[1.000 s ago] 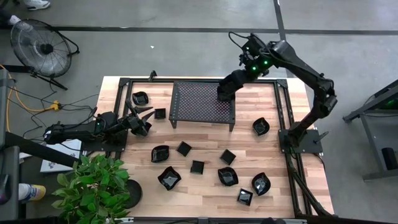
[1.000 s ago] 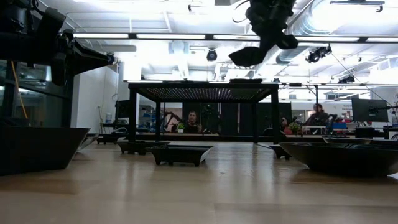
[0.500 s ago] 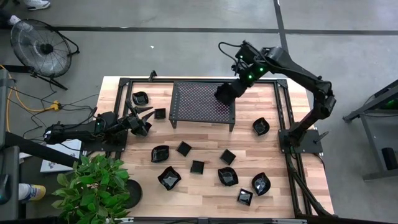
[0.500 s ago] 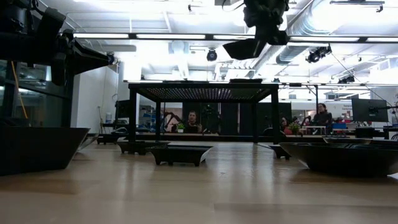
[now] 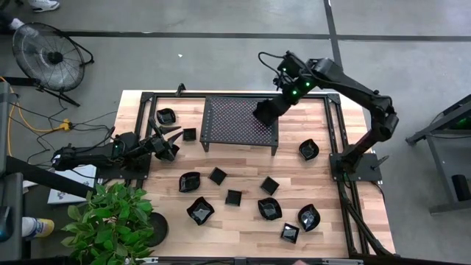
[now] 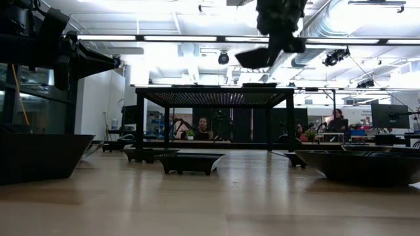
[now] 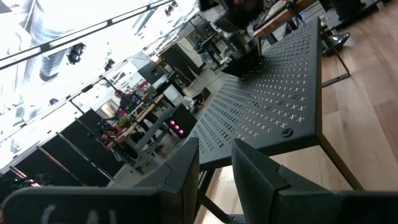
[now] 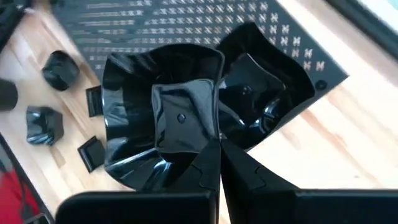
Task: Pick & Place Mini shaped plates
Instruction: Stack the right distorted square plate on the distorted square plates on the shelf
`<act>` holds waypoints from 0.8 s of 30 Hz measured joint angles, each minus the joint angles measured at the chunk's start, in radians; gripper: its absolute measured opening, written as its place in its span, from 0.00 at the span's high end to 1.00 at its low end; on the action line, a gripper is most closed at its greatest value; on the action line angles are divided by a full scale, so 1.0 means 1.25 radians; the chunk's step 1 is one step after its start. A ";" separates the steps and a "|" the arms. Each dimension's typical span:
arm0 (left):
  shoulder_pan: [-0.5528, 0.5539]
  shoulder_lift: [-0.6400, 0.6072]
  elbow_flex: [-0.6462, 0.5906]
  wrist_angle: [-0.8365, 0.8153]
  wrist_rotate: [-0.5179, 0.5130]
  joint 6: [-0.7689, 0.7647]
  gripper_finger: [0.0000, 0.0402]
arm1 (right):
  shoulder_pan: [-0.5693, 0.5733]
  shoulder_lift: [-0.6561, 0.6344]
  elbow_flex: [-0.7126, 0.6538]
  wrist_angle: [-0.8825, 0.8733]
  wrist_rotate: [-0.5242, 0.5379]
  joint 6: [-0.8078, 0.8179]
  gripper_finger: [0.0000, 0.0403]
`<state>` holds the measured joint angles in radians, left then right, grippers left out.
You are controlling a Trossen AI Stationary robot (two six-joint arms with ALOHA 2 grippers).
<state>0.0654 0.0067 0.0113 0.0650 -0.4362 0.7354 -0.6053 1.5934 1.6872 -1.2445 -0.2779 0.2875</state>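
My right gripper [image 8: 217, 146] hangs over the far right corner of the black mesh rack [image 5: 235, 125], shut on a scalloped glossy black mini plate [image 8: 161, 112]. In the low view that plate [image 6: 252, 58] is well above the rack top. Another black plate [image 8: 264, 87] lies on the rack below it. Several more mini plates, such as a square one [image 5: 217, 175] and a round one [image 5: 269, 208], rest on the wooden table in front of the rack. My left gripper [image 5: 168, 143] waits at the table's left, level and open, with nothing between its fingers [image 7: 186, 174]. My right gripper pinches the held plate's rim [image 8: 208, 134] between its two fingers, which slant down from above. The plate is lifted clear above the rack, tilted, its hollow side facing the wrist camera.
Three small plates [image 5: 167, 115] [image 5: 189, 135] sit left of the rack near my left gripper. One plate [image 5: 308, 150] lies right of the rack. A potted plant [image 5: 110, 221] stands at the near left corner. A black frame [image 5: 335, 132] edges the table.
My right gripper has moved a little toward the table's left and slightly down over the rack's far right corner, rolling its wrist. The held plate has gone with it and changed its tilt, staying clear of the rack.
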 joint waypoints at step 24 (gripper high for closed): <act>0.000 0.000 0.000 0.000 0.000 0.000 0.77 | -0.086 -0.144 -0.286 0.310 -0.050 0.267 1.00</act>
<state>0.0652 0.0065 0.0113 0.0650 -0.4366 0.7357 -0.7132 1.4133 1.3296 -0.8576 -0.3405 0.6217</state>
